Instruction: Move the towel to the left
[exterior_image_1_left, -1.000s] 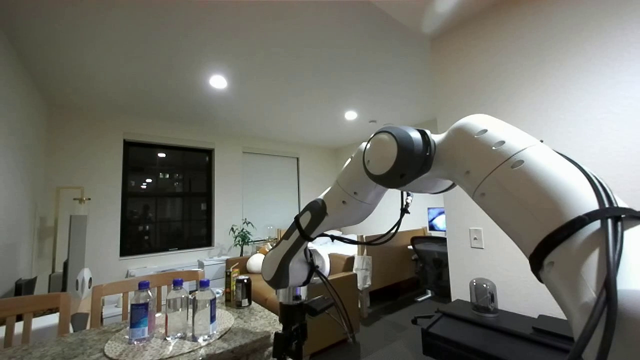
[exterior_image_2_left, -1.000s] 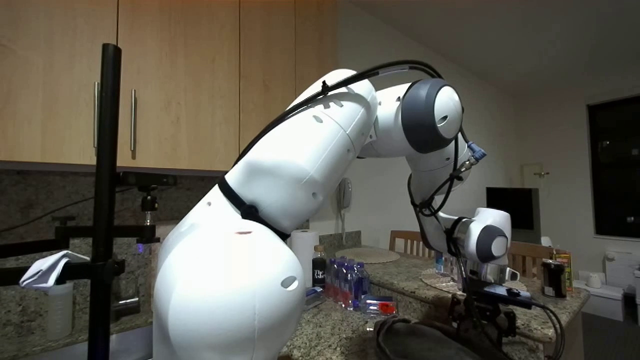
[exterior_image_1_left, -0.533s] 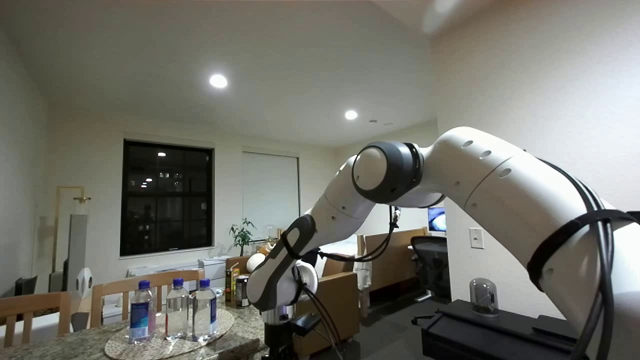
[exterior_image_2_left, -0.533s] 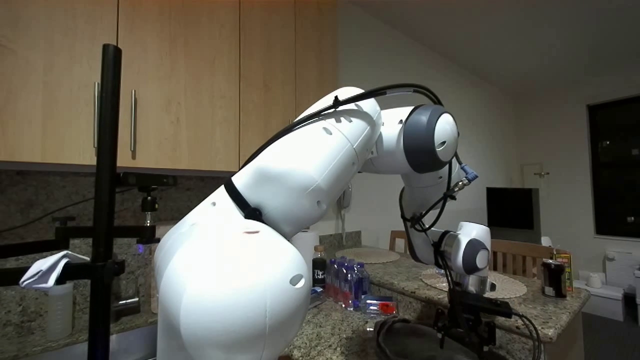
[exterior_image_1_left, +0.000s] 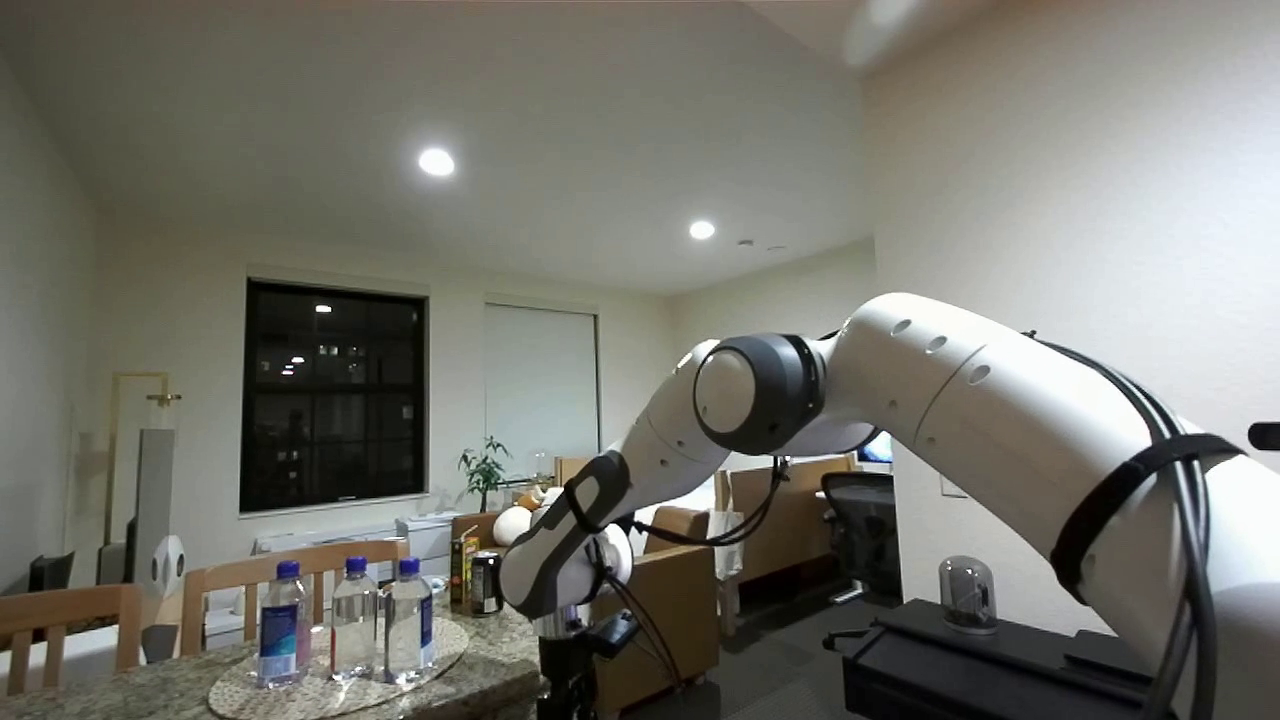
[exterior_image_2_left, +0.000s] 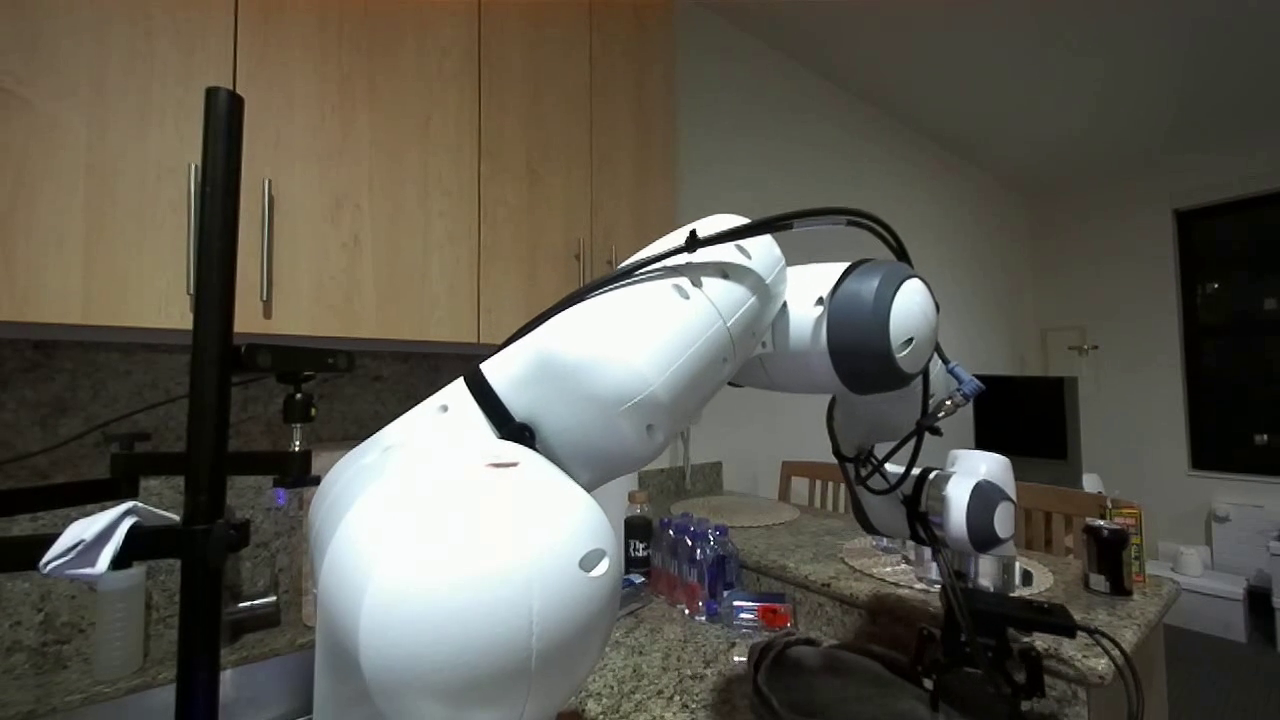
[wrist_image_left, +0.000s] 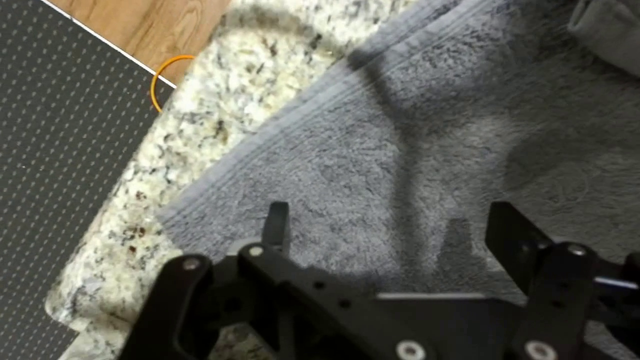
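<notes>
The grey towel (wrist_image_left: 340, 165) lies on the granite counter in the wrist view, with a hemmed edge running diagonally and a corner at the left. A raised fold shows at its upper right. In an exterior view the towel (exterior_image_2_left: 830, 685) is a dark rumpled shape at the bottom edge. My gripper (wrist_image_left: 390, 210) is open and empty, pointing down over the towel near that corner. Its shadow falls on the cloth; I cannot tell whether the fingertips touch it. In the exterior views the gripper (exterior_image_1_left: 566, 690) (exterior_image_2_left: 980, 660) is low, its fingertips hidden or out of view.
The granite counter's edge (wrist_image_left: 125, 185) is close to the towel's corner, with dark floor (wrist_image_left: 60, 150) beyond. Bottles (exterior_image_2_left: 695, 565) and a plastic pack (exterior_image_2_left: 757, 610) stand on the counter. A raised counter holds a black can (exterior_image_2_left: 1108, 557) and bottles on a mat (exterior_image_1_left: 340, 625).
The arm's elbow and upper links have come down. The gripper has lowered, shifting first to the left and then back to the right in both exterior views. The towel shows no clear change.
</notes>
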